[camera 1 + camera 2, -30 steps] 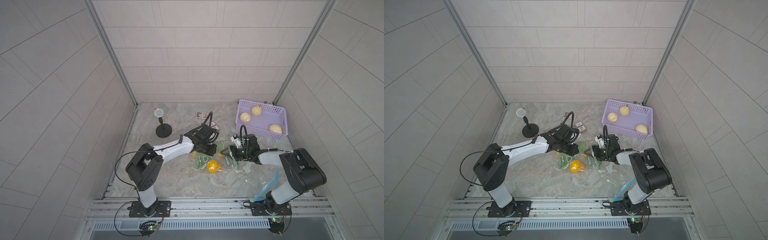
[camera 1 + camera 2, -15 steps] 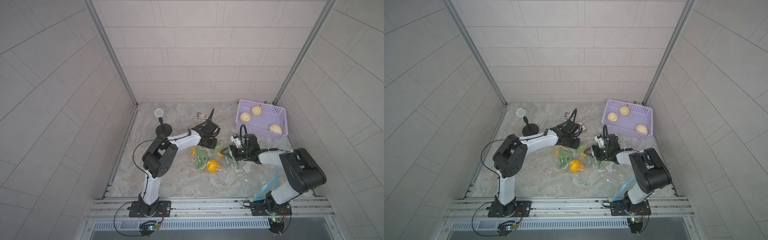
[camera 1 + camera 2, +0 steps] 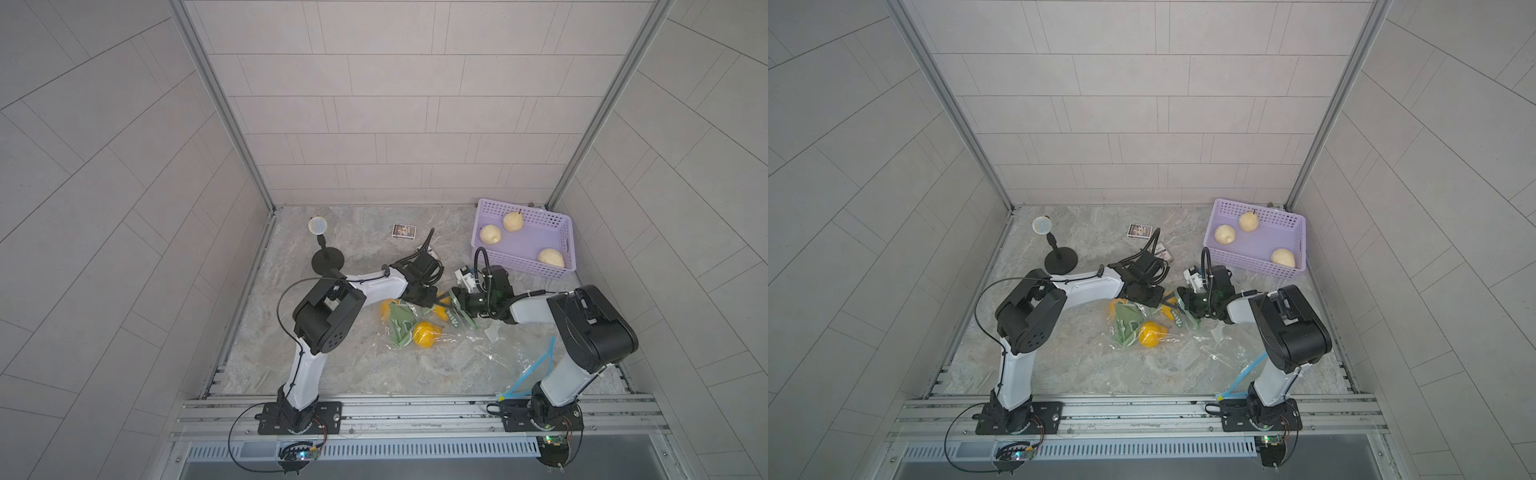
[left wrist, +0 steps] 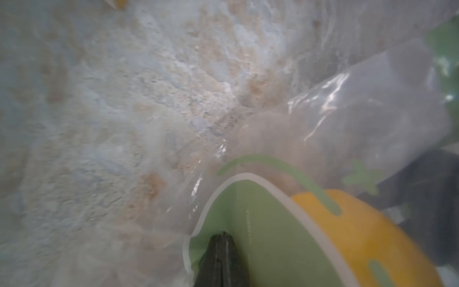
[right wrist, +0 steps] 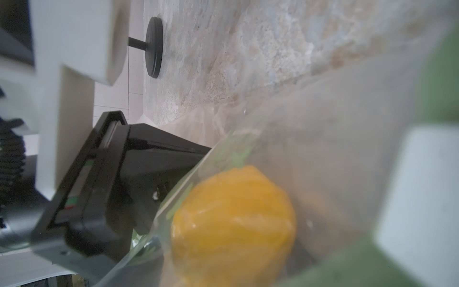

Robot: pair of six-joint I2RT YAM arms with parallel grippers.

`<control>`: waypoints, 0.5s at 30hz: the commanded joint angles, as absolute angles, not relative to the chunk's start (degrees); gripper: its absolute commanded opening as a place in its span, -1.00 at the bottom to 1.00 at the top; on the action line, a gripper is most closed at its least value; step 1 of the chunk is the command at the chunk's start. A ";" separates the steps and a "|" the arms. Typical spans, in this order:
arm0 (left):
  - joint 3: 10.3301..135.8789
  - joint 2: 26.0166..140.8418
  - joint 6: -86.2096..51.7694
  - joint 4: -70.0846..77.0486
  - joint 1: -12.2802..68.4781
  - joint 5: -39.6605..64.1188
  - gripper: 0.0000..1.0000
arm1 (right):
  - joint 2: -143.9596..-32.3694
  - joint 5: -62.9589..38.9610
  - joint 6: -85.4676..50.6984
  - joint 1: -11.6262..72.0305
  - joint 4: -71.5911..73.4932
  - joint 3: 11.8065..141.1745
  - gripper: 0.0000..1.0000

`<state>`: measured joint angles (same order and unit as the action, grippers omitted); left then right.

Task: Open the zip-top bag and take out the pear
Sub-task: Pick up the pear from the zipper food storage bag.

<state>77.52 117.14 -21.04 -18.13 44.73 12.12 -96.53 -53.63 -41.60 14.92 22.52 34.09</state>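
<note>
1. Over the last second the left arm has swung its elbow in toward the centre, and the left gripper (image 4: pixel 223 248) has pinched together on the green printed edge of the zip-top bag (image 4: pixel 268 223).
2. Just to its right, the right gripper (image 3: pixel 453 308) stands with jaws apart. I cannot tell if they touch the film.
3. To open the bag well, it should close on the opposite lip only, catching film and not fruit, then pull away gently.
4. The pear (image 5: pixel 233 223) is yellow-orange, round and glossy. It lies inside the clear bag, between both grippers.
</note>
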 commanded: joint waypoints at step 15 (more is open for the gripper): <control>71.93 115.76 -20.39 -16.71 38.56 14.29 -0.98 | -83.45 -51.34 -33.29 12.89 -3.69 39.52 0.14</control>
<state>73.89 116.05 -21.58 -13.28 40.21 16.67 -87.96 -52.34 -37.54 13.93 6.87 36.58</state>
